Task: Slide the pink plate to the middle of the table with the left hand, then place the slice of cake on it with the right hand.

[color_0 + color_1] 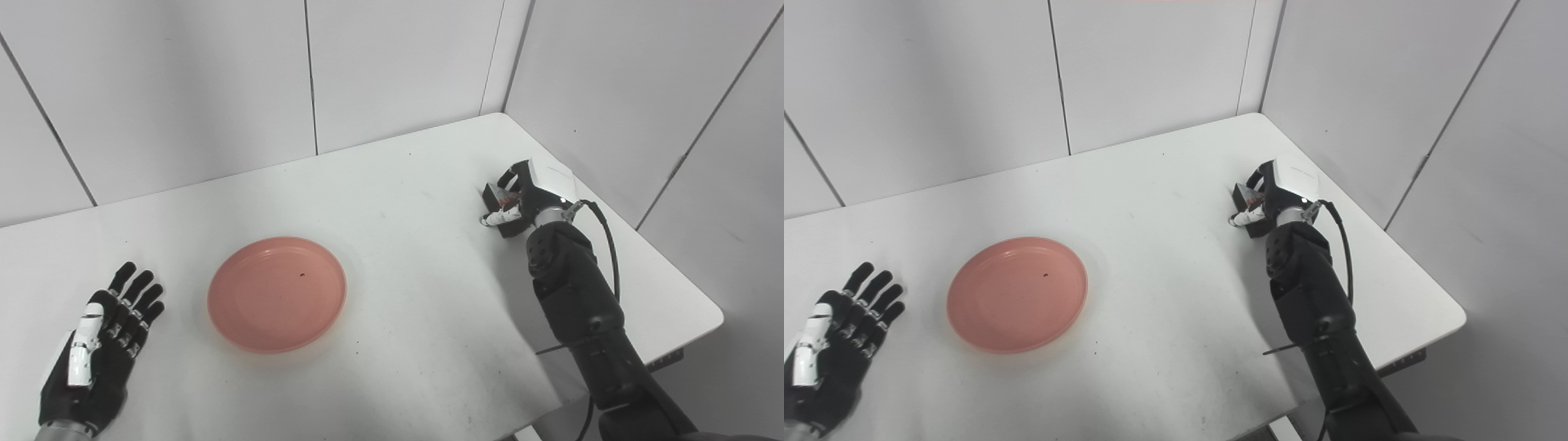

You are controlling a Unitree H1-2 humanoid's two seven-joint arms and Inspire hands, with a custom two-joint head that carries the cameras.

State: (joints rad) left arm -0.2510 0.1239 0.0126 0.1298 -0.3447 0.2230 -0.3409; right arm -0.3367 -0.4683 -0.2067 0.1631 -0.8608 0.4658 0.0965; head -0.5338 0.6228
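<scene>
The pink plate (277, 294) lies flat on the white table (404, 184), left of the table's middle, with a small dark crumb on it. My left hand (101, 349) is held on edge to the plate's left, thumb up and palm toward the plate, fingers spread, holding nothing and a short gap from the rim. A dark brown slice of cake (501, 211) sits near the table's right side. My right hand (530, 193) is over it with fingers curled around it and the thumb along its near side. The hand hides much of the cake.
Grey wall panels (398, 67) close in the table at the back and right, close behind the right hand. The table's right edge and front corner (704, 306) lie just past the right arm. A black cable (609, 245) loops off the right wrist.
</scene>
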